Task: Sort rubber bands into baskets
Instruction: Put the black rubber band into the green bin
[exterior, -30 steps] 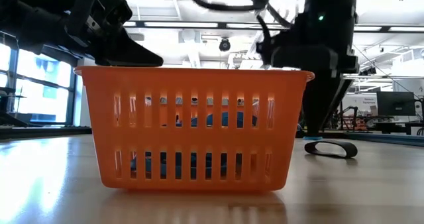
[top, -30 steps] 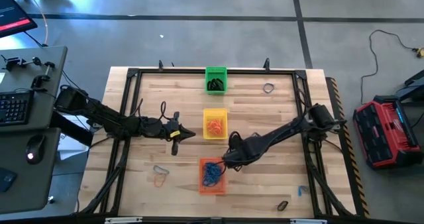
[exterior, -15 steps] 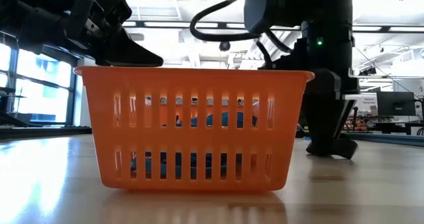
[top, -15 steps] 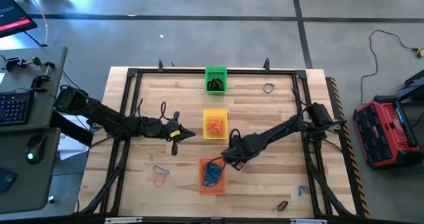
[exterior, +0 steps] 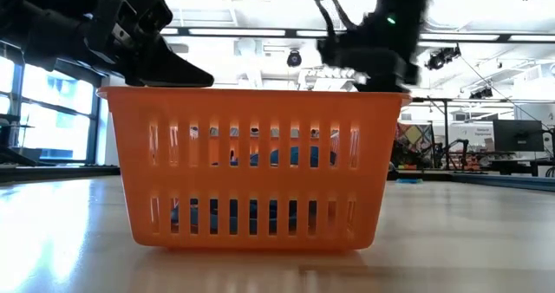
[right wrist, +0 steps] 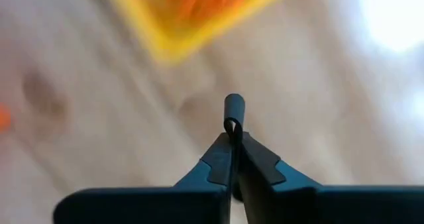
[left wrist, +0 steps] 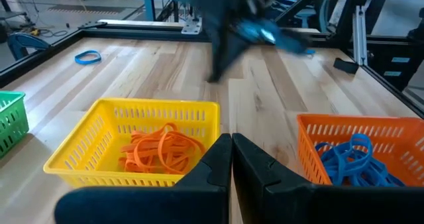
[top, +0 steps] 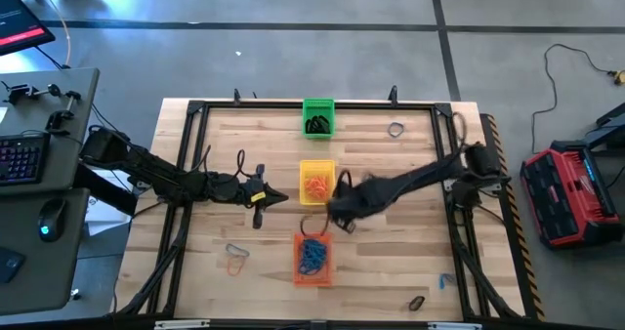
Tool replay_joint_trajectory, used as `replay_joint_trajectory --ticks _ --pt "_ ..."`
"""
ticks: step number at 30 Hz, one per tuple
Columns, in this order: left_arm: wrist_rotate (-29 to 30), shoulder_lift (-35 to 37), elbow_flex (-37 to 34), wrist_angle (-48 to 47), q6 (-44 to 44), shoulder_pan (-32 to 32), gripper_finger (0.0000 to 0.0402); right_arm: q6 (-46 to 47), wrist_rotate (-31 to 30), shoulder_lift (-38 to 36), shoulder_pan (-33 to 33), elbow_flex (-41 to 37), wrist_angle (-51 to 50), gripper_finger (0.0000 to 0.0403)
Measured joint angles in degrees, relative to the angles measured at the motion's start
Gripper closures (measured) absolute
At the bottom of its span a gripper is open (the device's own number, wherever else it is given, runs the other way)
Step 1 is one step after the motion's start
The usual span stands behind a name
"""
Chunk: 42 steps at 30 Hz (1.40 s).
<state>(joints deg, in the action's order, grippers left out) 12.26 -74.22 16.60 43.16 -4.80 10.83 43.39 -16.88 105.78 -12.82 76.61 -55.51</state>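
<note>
Sorting was well advanced: the green basket (top: pixel 317 117), yellow basket (top: pixel 316 184) and orange basket (top: pixel 312 259) held bands. Beside the yellow basket, the right tool (right wrist: pixel 233 132) was clamped on a black rubber band (right wrist: pixel 233 110); the left tool (left wrist: pixel 231 159) was closed, empty. Strays (top: pixel 236 258) remained on the table (top: pixel 391 262).

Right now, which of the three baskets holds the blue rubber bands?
The orange basket, nearest the table's front edge, holds the blue rubber bands. The yellow basket holds orange bands, and the green basket holds black ones.
</note>
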Motion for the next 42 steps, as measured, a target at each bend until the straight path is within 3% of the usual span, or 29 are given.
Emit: replay_joint_trajectory --ticks 7,14,20,28,36,42 --pt "0.2 0.0 0.0 -0.1 -0.5 -1.5 0.0399 -17.8 -7.2 -2.4 12.0 3.5 7.4 0.04" --pt "0.3 0.0 0.0 -0.1 -2.1 -2.2 0.0399 -33.3 -4.0 -1.9 24.7 3.8 28.6 0.0402" --pt "0.3 0.0 0.0 -0.1 -2.6 -2.2 0.0399 -37.0 2.5 -1.1 33.1 3.8 35.8 0.0402" --pt "0.3 0.0 0.0 0.0 -3.1 -2.2 0.0399 -38.6 9.9 4.3 40.5 9.6 33.3 0.0402" --pt "0.3 0.0 0.0 -0.1 -4.0 -2.2 0.0399 -40.9 11.2 14.0 42.9 23.9 19.3 0.0403" --pt "0.3 0.0 0.0 -0.2 -4.0 -2.2 0.0399 -41.4 12.7 20.0 43.7 29.9 14.3 0.0403"
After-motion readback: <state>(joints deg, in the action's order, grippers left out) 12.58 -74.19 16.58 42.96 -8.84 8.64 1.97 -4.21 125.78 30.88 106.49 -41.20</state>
